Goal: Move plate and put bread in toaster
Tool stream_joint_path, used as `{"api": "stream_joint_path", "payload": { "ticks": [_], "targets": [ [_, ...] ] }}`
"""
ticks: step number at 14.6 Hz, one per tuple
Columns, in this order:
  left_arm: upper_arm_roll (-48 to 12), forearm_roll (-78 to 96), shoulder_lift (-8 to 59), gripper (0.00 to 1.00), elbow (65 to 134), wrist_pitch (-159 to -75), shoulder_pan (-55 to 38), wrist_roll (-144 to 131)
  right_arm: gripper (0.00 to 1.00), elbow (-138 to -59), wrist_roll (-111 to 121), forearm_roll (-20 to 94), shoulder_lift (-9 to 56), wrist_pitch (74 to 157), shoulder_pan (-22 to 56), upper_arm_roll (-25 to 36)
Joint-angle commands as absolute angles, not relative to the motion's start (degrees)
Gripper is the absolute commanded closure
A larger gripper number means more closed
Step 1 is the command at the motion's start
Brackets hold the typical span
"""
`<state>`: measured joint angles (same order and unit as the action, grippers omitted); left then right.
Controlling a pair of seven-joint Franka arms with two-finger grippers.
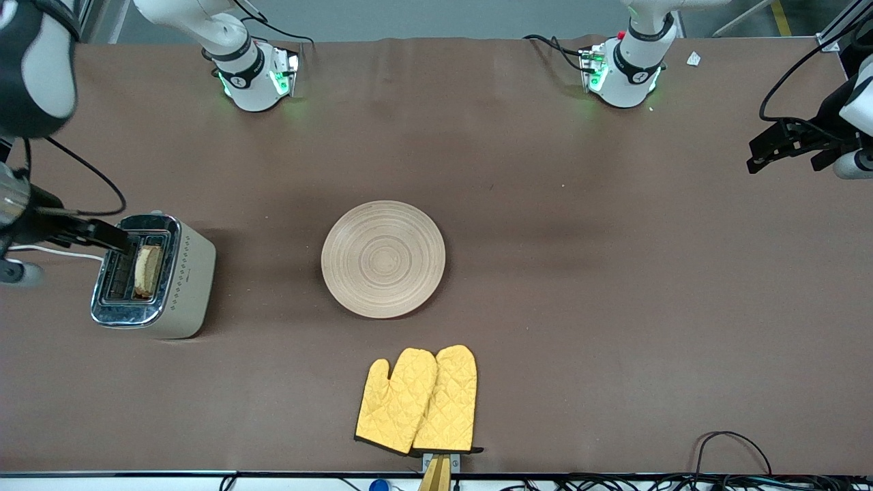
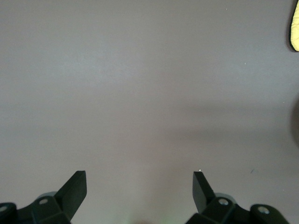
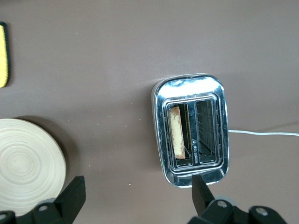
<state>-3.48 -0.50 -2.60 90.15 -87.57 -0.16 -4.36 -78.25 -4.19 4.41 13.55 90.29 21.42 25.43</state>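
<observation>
The cream toaster (image 1: 191, 273) stands at the right arm's end of the table. The bread (image 1: 147, 270) stands on edge in its slot on the plate's side, and the other slot is empty. Both show in the right wrist view: the toaster (image 3: 187, 87) and the bread (image 3: 176, 132). The wooden plate (image 1: 383, 258) lies empty at mid-table and also shows in the right wrist view (image 3: 28, 163). My right gripper (image 1: 112, 240) (image 3: 138, 190) is open and empty, up over the toaster's end. My left gripper (image 1: 774, 149) (image 2: 140, 185) is open and empty, waiting over the left arm's end of the table.
A pair of yellow oven mitts (image 1: 417, 401) lies nearer the front camera than the plate. A mitt edge shows in the right wrist view (image 3: 3, 55) and in the left wrist view (image 2: 294, 25). The toaster's white cord (image 3: 266, 133) trails off the table's end.
</observation>
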Motion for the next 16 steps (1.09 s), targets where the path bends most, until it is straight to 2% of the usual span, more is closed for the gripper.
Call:
{"api": "stream_joint_path", "payload": {
  "ticks": [1,8,10,13,14,16],
  "targets": [
    [-3.78,0.09,-3.43,0.00,90.26,-87.19,-0.09,-4.92,0.00,-79.19,-3.34,5.45,10.47,89.12,21.09,25.14],
    [-3.78,0.09,-3.43,0.00,90.35,-87.01,-0.09,-4.92,0.00,-79.28,0.25,4.66,5.11,84.64,21.45,24.87],
    [-3.78,0.09,-3.69,0.00,90.35,-86.84,0.00,-4.83,0.00,-79.72,1.84,4.66,4.22,83.77,18.74,23.57],
    [-3.87,0.09,-3.78,0.00,90.53,-86.84,-0.09,-4.92,0.00,-79.72,2.02,2.22,1.42,81.39,5.57,8.75],
    [-3.87,0.09,-3.78,0.00,90.53,-86.84,-0.09,-4.92,0.00,-79.63,1.93,-0.33,0.10,81.04,4.49,6.44],
    [-3.96,0.09,-3.78,0.00,90.53,-86.84,-0.17,-4.92,0.00,-79.63,1.93,-0.88,-0.53,80.25,4.13,5.98]
  ]
}}
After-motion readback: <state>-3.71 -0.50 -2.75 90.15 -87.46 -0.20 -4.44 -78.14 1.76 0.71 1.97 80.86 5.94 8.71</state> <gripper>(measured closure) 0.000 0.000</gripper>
